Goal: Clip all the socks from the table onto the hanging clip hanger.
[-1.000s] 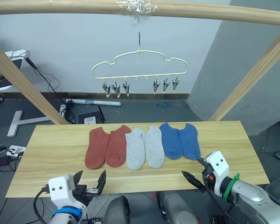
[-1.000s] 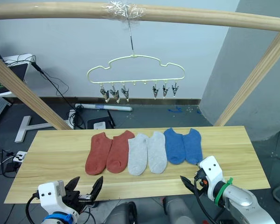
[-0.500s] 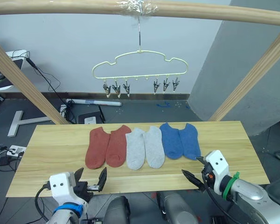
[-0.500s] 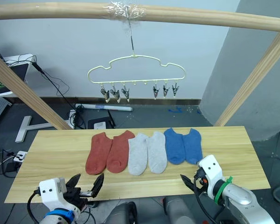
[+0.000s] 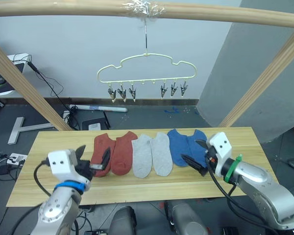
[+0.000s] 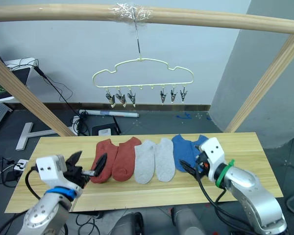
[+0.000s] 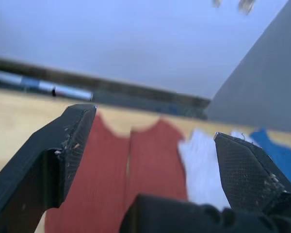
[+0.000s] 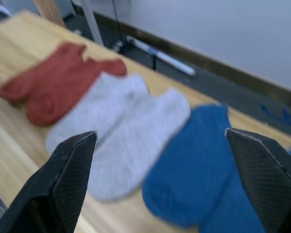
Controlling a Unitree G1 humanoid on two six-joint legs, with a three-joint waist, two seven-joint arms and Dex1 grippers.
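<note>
Six socks lie side by side on the table [image 5: 54, 142]: a rust-red pair [image 5: 112, 152], a light grey pair [image 5: 152, 154] and a blue pair [image 5: 182, 146]. My left gripper [image 5: 94, 156] is open, hovering at the left edge of the leftmost red sock [image 7: 87, 184]. Over the right blue sock, my right gripper [image 5: 193, 154] is also open, and nothing sits between its fingers [image 8: 68, 174]. The pale yellow clip hanger [image 5: 146, 71] hangs from the top pole behind the table, its silver clips [image 5: 121, 92] bare.
A round wooden pole [image 5: 152, 10] spans the top, with slanted poles at the left [image 5: 24, 83] and right [image 5: 264, 78]. Cables and a power strip [image 5: 14, 157] lie on the floor to the left. A grey wall panel [image 5: 250, 54] stands at the right.
Both grippers have risen from near the table's front edge and moved forward over the table, the left to the red socks, the right to the blue socks. The socks have not moved.
</note>
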